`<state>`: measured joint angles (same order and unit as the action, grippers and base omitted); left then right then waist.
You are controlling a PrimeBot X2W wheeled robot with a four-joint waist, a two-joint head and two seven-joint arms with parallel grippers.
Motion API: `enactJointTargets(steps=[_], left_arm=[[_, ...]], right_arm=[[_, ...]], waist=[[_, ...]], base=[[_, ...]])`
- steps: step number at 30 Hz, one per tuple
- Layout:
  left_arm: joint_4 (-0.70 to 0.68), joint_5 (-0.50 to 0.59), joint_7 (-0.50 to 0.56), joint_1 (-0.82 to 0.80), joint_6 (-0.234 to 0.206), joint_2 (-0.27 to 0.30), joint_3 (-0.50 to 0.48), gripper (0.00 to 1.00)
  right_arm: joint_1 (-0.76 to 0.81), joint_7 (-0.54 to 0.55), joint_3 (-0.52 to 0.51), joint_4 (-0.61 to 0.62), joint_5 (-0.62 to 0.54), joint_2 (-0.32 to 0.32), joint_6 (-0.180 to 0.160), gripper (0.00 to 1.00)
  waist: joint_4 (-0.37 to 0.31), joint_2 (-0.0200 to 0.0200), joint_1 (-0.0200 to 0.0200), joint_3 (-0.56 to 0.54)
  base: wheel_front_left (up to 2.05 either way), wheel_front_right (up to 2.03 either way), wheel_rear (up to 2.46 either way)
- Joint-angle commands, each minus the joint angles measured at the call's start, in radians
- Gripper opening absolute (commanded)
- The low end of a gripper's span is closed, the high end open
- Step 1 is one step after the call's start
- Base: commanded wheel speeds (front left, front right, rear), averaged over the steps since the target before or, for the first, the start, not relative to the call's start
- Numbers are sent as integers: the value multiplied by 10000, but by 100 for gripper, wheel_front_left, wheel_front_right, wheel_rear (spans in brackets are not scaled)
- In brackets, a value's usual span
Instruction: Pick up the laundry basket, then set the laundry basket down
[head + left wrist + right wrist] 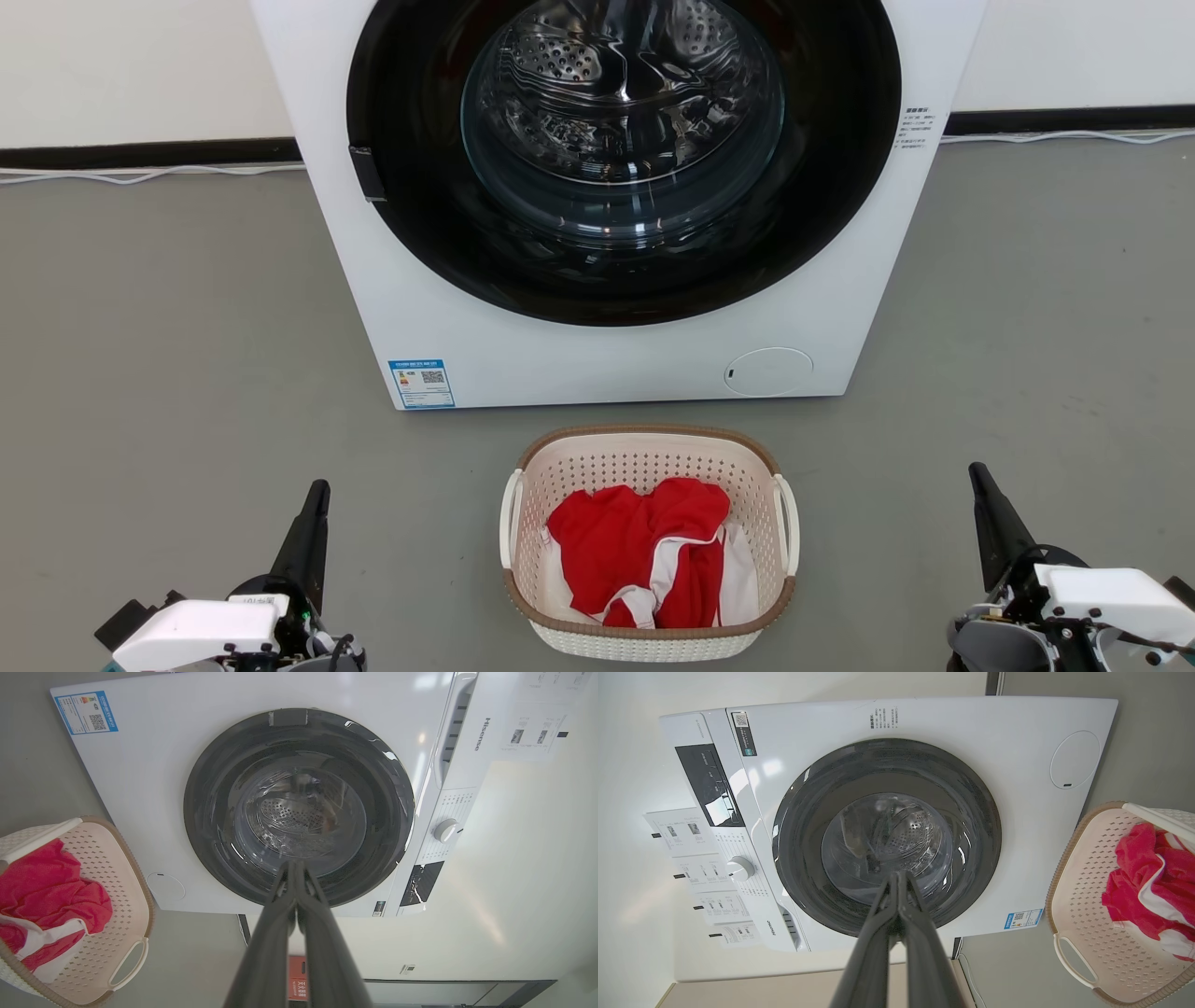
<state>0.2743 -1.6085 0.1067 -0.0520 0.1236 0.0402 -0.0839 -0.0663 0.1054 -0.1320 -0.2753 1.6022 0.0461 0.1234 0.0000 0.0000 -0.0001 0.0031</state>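
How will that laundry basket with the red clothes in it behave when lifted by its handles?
The laundry basket looks like perforated plastic, so probably stiff and light. The red and white garment inside likely adds little weight. Lifting by one loop handle alone would probably tip it.

The cream, brown-rimmed laundry basket (pixel 644 646) stands upright on the floor (pixel 187 373), holding red-and-white cloth (pixel 635 551).

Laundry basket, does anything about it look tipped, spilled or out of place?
Nothing stands out. The laundry basket sits upright on the floor before the washing machine, red and white clothes inside the rim, none spilled. The left hand and right hand flank it, shut, touching nothing.
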Motion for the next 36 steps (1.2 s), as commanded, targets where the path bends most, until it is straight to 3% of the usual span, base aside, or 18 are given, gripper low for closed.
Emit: enactJointTargets(steps=[1, 36], left_arm=[[-294, -4, 62, -559, 71, 100, -295, 0], [-294, -5, 62, -559, 71, 100, -295, 0]], right_arm=[[-416, 76, 186, 305, 68, 41, 73, 0], [-416, 75, 186, 305, 68, 41, 73, 0]], waist=[[0, 0, 1, 0], [0, 0, 1, 0]], base=[[0, 0, 0], [0, 0, 0]])
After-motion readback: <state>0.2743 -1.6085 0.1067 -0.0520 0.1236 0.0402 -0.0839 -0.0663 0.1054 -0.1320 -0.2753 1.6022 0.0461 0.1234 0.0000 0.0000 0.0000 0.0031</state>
